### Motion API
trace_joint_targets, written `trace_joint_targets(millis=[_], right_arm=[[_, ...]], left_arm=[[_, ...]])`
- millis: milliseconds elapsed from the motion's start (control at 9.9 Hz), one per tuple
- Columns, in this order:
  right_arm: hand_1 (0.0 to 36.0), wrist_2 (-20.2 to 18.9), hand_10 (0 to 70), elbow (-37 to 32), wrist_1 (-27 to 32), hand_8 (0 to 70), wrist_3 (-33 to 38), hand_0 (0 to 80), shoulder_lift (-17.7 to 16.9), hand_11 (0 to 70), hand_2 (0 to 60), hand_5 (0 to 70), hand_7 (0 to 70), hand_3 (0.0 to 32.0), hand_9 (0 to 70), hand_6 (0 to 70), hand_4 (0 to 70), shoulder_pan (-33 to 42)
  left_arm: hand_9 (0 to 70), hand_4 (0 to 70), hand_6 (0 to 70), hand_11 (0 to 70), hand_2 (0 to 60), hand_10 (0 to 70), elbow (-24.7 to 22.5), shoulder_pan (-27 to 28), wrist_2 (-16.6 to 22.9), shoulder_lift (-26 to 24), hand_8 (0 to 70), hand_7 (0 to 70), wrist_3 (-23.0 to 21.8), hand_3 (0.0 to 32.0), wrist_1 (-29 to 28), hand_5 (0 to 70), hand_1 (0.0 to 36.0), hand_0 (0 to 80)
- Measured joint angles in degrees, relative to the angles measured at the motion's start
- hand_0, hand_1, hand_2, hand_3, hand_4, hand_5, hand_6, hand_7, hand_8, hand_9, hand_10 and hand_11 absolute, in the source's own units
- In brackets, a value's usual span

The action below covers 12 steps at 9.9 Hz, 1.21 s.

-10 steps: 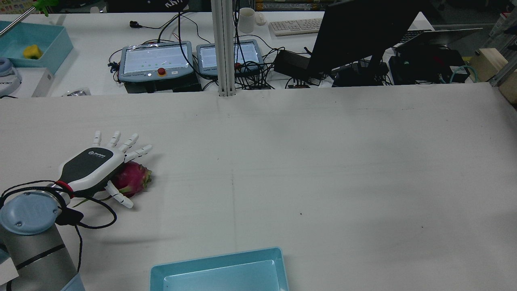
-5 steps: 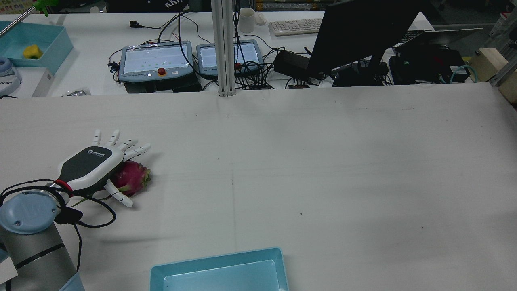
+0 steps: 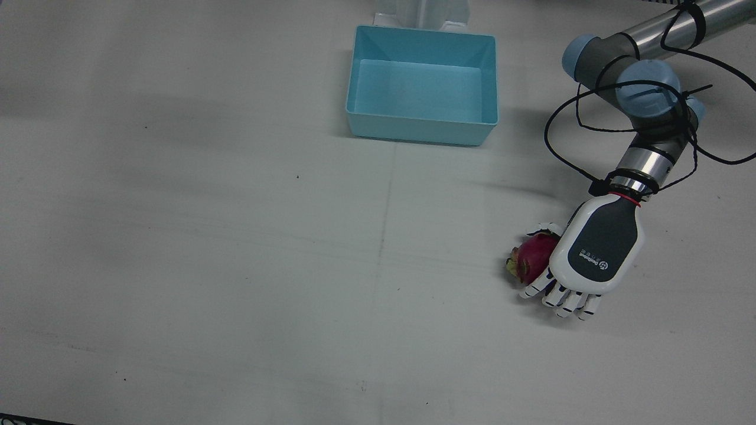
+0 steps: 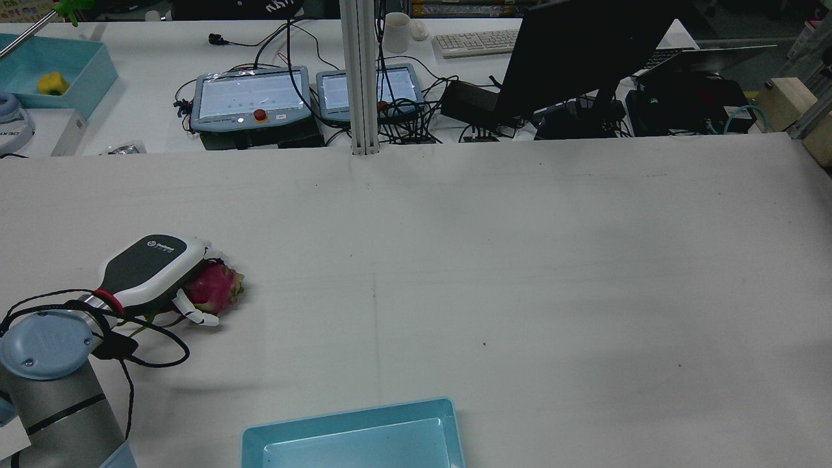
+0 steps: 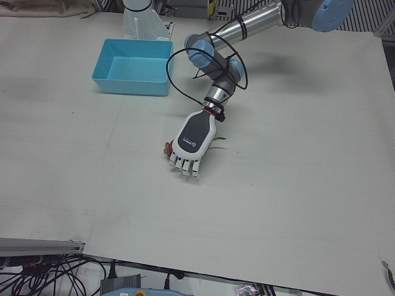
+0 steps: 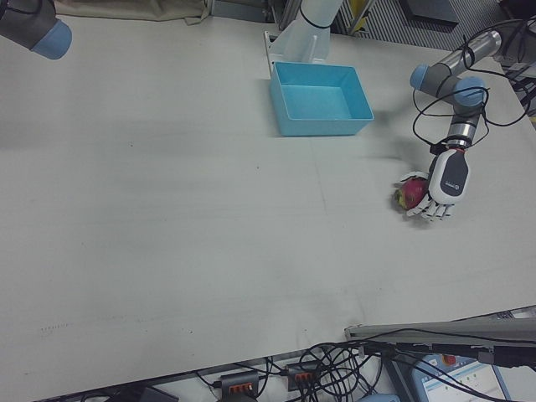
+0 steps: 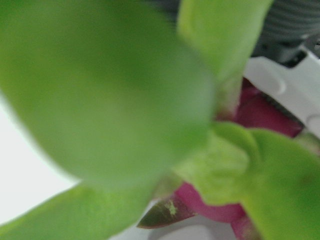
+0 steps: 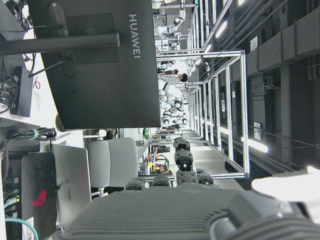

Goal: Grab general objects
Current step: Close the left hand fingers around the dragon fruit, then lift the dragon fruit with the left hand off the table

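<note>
Spreading across nearly every frame is the pale grey table (image 3: 236, 265), with the light blue bin (image 3: 422, 85) at top centre of the front view, well apart from the action. At the right of that view the left arm (image 3: 644, 94) reaches down to the left hand (image 3: 593, 254), which lies palm-down in the lower right of the frame with its fingers (image 3: 564, 301) curled downward and the thumb (image 3: 546, 227) wrapped round the far side of the dragon fruit (image 3: 531, 262); the hand is closed on the fruit. In the rear view the same hand (image 4: 153, 270) sits at the left edge, mid-height, and the fruit (image 4: 214, 289) peeks out from under its right side, resting on the table.

The fruit is magenta-red with a yellow-green tip; close up in the left hand view its green scales (image 7: 100, 90) blur over the pink skin (image 7: 260, 112).

Small logo print on the hand's dark back cannot be read. In the right hand view, a black monitor (image 8: 100, 65) at upper left reads "HUAWEI". The right hand (image 8: 170, 210) shows as dark grey housing along that frame's bottom, and its fingers reach into the frame, but I cannot tell whether they are spread or closed.
</note>
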Motion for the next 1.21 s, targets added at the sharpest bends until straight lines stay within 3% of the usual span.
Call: trace_joint_targets(millis=[101,303,404,505,606,808,909,1010,1212], right_arm=[[0.0,0.00,0.0,0.00,0.00,0.0,0.00,0.0,0.00,0.0,0.0,0.0,0.0,0.0,0.0,0.0,0.0,0.00],[0.0,0.00,0.0,0.00,0.00,0.0,0.00,0.0,0.00,0.0,0.0,0.0,0.0,0.0,0.0,0.0,0.0,0.00],[0.0,0.00,0.0,0.00,0.00,0.0,0.00,0.0,0.02,0.0,0.0,0.0,0.0,0.0,0.0,0.0,0.0,0.00],[0.0,0.00,0.0,0.00,0.00,0.0,0.00,0.0,0.02,0.0,0.0,0.0,0.0,0.0,0.0,0.0,0.0,0.00],[0.0,0.00,0.0,0.00,0.00,0.0,0.00,0.0,0.02,0.0,0.0,0.0,0.0,0.0,0.0,0.0,0.0,0.00],[0.0,0.00,0.0,0.00,0.00,0.0,0.00,0.0,0.01,0.0,0.0,0.0,0.0,0.0,0.0,0.0,0.0,0.00],[0.0,0.00,0.0,0.00,0.00,0.0,0.00,0.0,0.01,0.0,0.0,0.0,0.0,0.0,0.0,0.0,0.0,0.00],[0.0,0.00,0.0,0.00,0.00,0.0,0.00,0.0,0.00,0.0,0.0,0.0,0.0,0.0,0.0,0.0,0.0,0.00],[0.0,0.00,0.0,0.00,0.00,0.0,0.00,0.0,0.00,0.0,0.0,0.0,0.0,0.0,0.0,0.0,0.0,0.00]], left_arm=[[61.1,54.3,61.4,50.5,29.8,35.6,-0.29,-0.04,0.01,-0.06,42.4,70.0,0.08,0.0,-0.08,34.0,13.3,48.8],[70.0,66.6,70.0,64.2,32.2,46.0,-2.36,-0.15,0.23,-0.17,53.2,70.0,-0.22,0.0,0.79,36.9,8.6,46.7],[70.0,70.0,70.0,69.7,31.1,49.9,-4.37,-0.21,0.57,-0.33,57.2,70.0,-0.62,0.0,2.17,38.1,6.4,46.2],[70.0,70.0,70.0,70.0,31.9,64.9,-6.31,-0.27,1.35,-1.39,63.3,70.0,-1.84,0.0,4.38,41.1,3.4,45.7],[70.0,70.0,70.0,70.0,32.0,70.0,-7.64,-0.35,2.98,-3.77,70.0,70.0,-4.05,0.0,7.11,46.3,0.0,44.9],[70.0,70.0,70.0,70.0,56.8,70.0,-8.75,-1.47,9.77,-11.50,70.0,70.0,-8.76,0.0,12.64,62.4,0.0,41.7],[70.0,70.0,70.0,70.0,60.0,70.0,-8.61,-2.93,14.85,-15.78,70.0,70.0,-10.88,0.0,14.29,67.1,0.0,35.5],[70.0,70.0,70.0,70.0,60.0,70.0,-8.32,-4.02,19.79,-18.97,70.0,70.0,-14.02,0.0,15.05,70.0,0.0,14.7],[70.0,70.0,70.0,70.0,60.0,70.0,-7.17,-5.21,28.63,-22.26,70.0,70.0,-23.23,0.0,12.85,70.0,0.0,14.5]])
